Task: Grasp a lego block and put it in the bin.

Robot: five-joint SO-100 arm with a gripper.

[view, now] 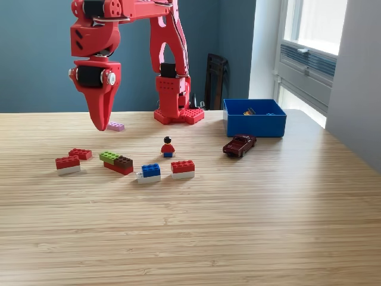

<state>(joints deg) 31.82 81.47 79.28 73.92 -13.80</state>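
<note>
**Red arm hangs over a bench with scattered bricks**

Nearest to the camera lies the blue brick on a white one [149, 173], and just beside it, at 3 o'clock, the red brick on a white one [183, 168]. At 9 o'clock from the blue brick is a longer piece, the green, brown and red stack [117, 162], lying slanted. More to 9 o'clock, well apart, rest a red-and-white brick [68, 164] and, just behind it, a flat red brick [80, 154]. At 12 o'clock from the red brick on white stands a small figure [168, 146], upright, with dark hair and a red top. A pink brick [115, 126] lies farther back, near the tip of the hand.

All things rest on the wooden bench [238, 226]. The hand [99, 119] points down above the bench, without touching it, at 12 o'clock from the stack. Its fingers look pressed together into one point and nothing is between them.

The bin [255, 118], blue and open on top, stands at 2 o'clock from the figure, near the far right edge of the bench in the exterior view. Some small pieces show inside, too small to name. Just in front of the bin, at 7 o'clock from it, is a dark red toy car [239, 145]. The red studded base [178, 114] of the arm stands at 9 o'clock from the bin.
</note>
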